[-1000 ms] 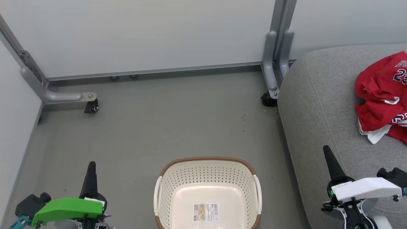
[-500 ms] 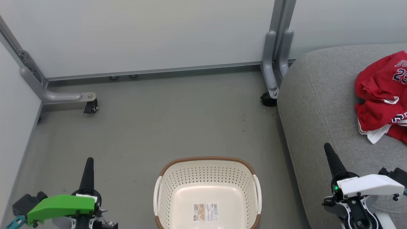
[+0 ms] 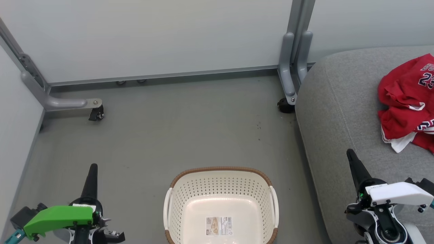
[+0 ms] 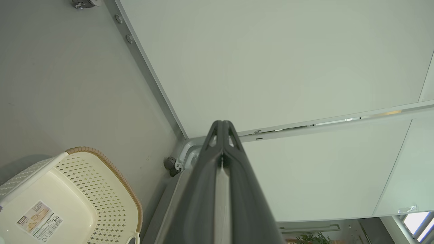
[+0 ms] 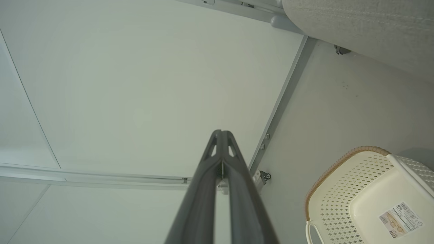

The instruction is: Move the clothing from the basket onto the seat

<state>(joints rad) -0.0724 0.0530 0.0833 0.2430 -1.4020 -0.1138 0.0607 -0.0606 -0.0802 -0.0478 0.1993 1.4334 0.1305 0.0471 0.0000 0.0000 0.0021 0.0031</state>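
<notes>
Red clothing (image 3: 405, 101) heaped on grey seat (image 3: 339, 112) at two o'clock; cream basket (image 3: 220, 168) at six, no garment inside. Left gripper (image 3: 93, 167) and right gripper (image 3: 350, 154) pressed together, holding nothing. Judged finished: park both arms clear.

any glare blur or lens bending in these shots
Head view: soft even light, sharp, sheen inside the basket. Left wrist view: wide-angle bends the wall rails; left gripper soft near the lens; window blown out. Right wrist view: same bending, soft shadow beside the basket.
</notes>
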